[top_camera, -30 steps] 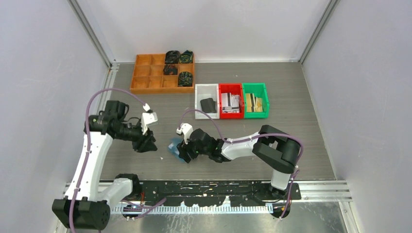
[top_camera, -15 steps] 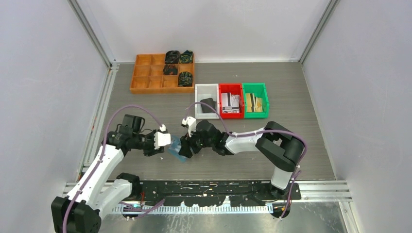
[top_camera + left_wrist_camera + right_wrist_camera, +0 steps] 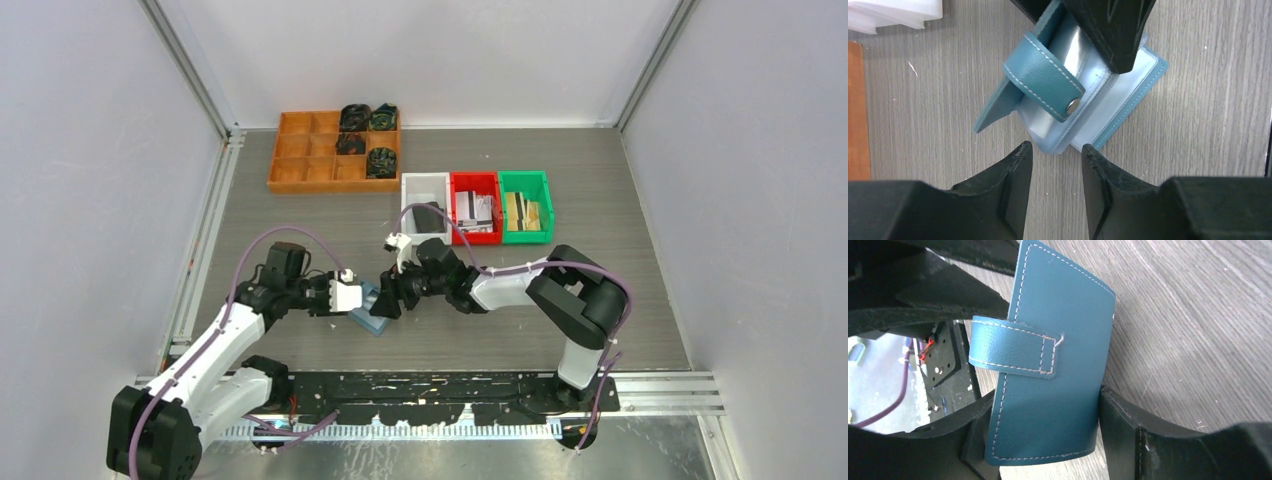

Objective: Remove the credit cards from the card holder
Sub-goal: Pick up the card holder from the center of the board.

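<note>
Table [image 3: 620,300]: card holder [image 3: 1088,107] sits near-centre, cover [image 3: 1058,340] raised.
Left gripper [image 3: 1055,150]: just swung in to the clear sleeves [image 3: 1098,117], jaws parted, empty.
Right gripper [image 3: 1045,415]: clamped on the cover, lifting higher than before.
Cards: none visible yet; pull looks next.
</note>
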`<action>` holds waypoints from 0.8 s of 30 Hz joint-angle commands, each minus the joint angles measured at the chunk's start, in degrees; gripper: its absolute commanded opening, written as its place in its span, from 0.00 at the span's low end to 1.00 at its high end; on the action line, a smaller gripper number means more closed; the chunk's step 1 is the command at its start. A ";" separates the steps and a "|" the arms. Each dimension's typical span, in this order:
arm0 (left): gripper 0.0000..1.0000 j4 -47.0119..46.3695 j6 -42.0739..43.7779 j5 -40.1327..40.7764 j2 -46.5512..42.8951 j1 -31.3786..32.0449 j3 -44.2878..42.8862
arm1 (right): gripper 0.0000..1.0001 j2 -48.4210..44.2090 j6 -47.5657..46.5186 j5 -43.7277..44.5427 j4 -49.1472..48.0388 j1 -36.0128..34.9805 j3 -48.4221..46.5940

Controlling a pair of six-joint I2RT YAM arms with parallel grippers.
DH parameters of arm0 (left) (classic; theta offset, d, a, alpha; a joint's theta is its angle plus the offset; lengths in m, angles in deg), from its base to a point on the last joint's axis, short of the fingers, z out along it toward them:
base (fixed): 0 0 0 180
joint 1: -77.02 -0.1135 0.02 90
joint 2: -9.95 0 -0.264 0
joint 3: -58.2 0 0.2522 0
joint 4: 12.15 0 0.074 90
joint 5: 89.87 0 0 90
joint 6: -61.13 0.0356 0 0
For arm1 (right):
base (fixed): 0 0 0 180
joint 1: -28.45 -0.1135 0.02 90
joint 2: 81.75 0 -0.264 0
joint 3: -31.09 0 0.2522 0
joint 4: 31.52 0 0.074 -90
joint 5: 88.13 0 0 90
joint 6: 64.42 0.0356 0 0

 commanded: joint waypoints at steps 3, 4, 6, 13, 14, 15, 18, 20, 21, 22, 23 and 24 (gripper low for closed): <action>0.42 -7.09 0.04 -2.29 0.82 0.56 0.30 | 0.48 1.72 3.49 -7.21 -7.58 0.78 -1.72; 0.42 -7.57 0.01 -2.37 0.69 0.72 0.72 | 0.48 1.97 3.74 -7.69 -7.70 0.78 -1.96; 0.42 -9.58 -0.63 -2.17 0.44 1.01 1.74 | 0.48 2.64 4.17 -8.44 -8.37 0.79 -2.15; 0.43 -4.87 -1.09 -1.59 2.54 1.14 -0.29 | 0.52 3.88 4.80 -9.91 -9.02 0.81 -2.77; 0.43 -3.21 -0.20 -1.90 2.29 1.14 -0.47 | 0.52 3.98 4.88 -9.91 -9.12 0.79 -2.76; 0.43 -1.57 1.19 -2.21 1.94 1.14 -0.59 | 0.53 4.04 4.97 -9.97 -9.15 0.81 -2.78; 0.43 3.62 5.63 -2.79 -0.08 1.14 -0.42 | 0.53 4.08 5.57 -10.02 -9.78 1.02 -2.53; 0.43 4.91 7.18 -2.71 -2.01 1.14 0.40 | 0.53 4.21 6.51 -10.46 -10.68 1.13 -2.49; 0.43 5.01 7.67 -2.71 -2.95 1.13 1.02 | 0.55 4.36 7.03 -10.78 -11.08 1.21 -2.58; 0.43 4.76 7.82 -2.71 -3.84 1.14 1.66 | 0.56 4.49 7.28 -11.14 -11.33 1.22 -2.64; 0.43 4.05 7.53 -2.71 -4.81 1.13 2.13 | 0.57 4.74 7.55 -11.28 -11.72 1.25 -2.73; 0.43 3.28 6.93 -2.71 -5.12 1.14 2.51 | 0.57 4.90 7.83 -11.33 -12.03 1.24 -2.73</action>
